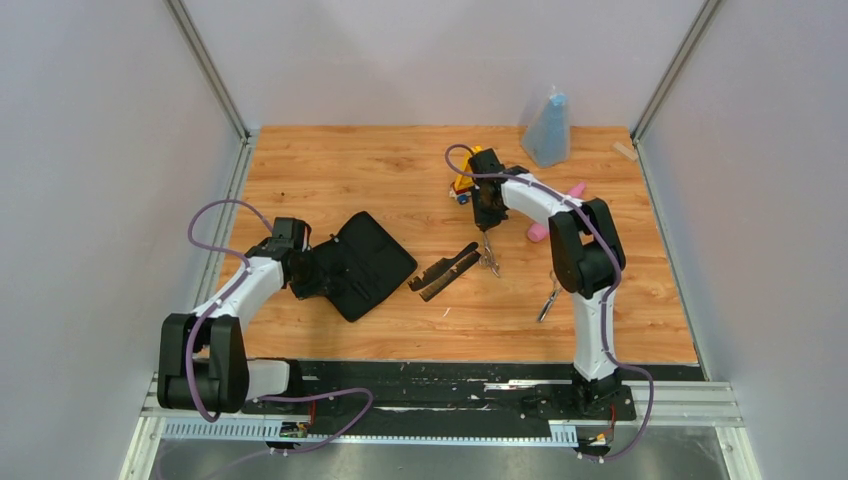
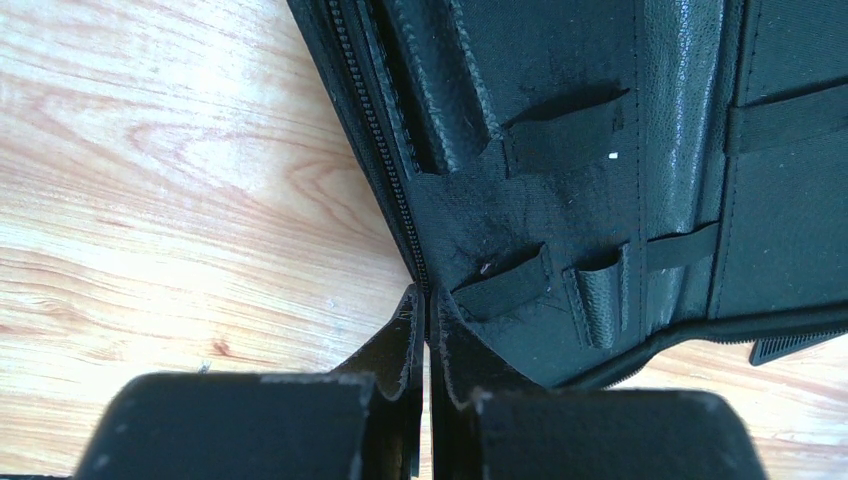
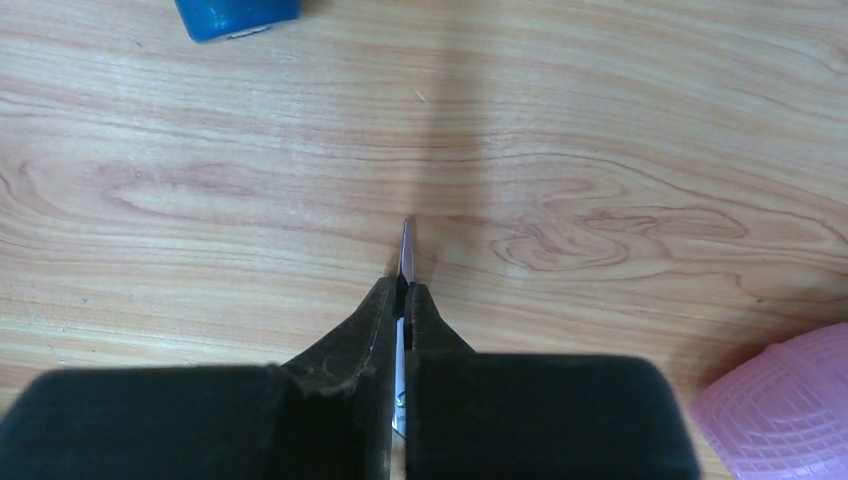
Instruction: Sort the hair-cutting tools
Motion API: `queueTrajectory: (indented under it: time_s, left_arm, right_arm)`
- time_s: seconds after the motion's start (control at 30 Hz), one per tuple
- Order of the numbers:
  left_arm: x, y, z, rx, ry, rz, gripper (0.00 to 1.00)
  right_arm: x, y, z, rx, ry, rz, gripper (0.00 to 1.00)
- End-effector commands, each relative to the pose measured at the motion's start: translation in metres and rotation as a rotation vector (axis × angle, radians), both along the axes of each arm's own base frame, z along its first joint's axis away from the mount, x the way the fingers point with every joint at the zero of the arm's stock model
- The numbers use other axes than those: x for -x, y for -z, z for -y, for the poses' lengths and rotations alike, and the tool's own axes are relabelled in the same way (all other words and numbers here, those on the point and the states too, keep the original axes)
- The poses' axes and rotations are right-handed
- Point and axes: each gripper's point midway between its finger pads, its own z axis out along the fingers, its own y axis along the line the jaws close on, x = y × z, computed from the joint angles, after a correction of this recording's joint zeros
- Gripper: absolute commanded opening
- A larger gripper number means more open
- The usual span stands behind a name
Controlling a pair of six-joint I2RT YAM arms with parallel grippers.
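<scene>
Step in hand: pick-up of one scissors (image 1: pixel 490 256); right claw (image 3: pixel 405 290) clenched on its blade, the slim silver tip poking out past the fingertips; whether it is clear of the bench (image 1: pixel 330 170) I cannot tell. Left claw (image 2: pixel 426 298) clamped on the zip edge of the open black case (image 2: pixel 560 200), pinning it. Second scissors (image 1: pixel 547 301) lies beside the right arm; two flat black combs (image 1: pixel 444 272) lie side by side between case and right claw. Next move, I judge: carry across to the case and slip the blade under an elastic loop (image 2: pixel 565 135); narrow target, wants careful alignment.
</scene>
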Motion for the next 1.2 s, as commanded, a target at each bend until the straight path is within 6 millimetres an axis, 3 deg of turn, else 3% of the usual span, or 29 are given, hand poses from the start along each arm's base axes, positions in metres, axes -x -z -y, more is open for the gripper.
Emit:
queueTrajectory:
  time_s: [0.0, 0.53, 0.73, 0.83, 1.03, 1.17]
  left_arm:
    - [-0.003, -0.008, 0.001, 0.007, 0.016, 0.038, 0.03]
    - [0.003, -0.006, 0.004, 0.033, 0.011, 0.043, 0.03]
    - [0.002, -0.006, 0.006, 0.044, 0.01, 0.045, 0.03]
    - [0.002, -0.006, 0.006, 0.044, 0.011, 0.048, 0.03]
    - [0.002, -0.008, 0.006, 0.041, 0.009, 0.052, 0.03]
    - [0.003, -0.008, 0.006, 0.042, 0.007, 0.052, 0.03]
  right_arm:
    - [0.027, 0.018, 0.002, 0.058, -0.062, -0.054, 0.0]
    - [0.114, 0.005, 0.004, 0.089, -0.124, -0.075, 0.0]
    - [0.14, 0.012, -0.003, 0.083, -0.13, -0.11, 0.09]
    - [0.146, 0.012, -0.004, 0.06, -0.117, -0.125, 0.19]
    - [0.156, -0.009, -0.011, -0.016, -0.094, -0.116, 0.42]
    - [0.17, -0.015, -0.005, -0.028, -0.079, -0.14, 0.47]
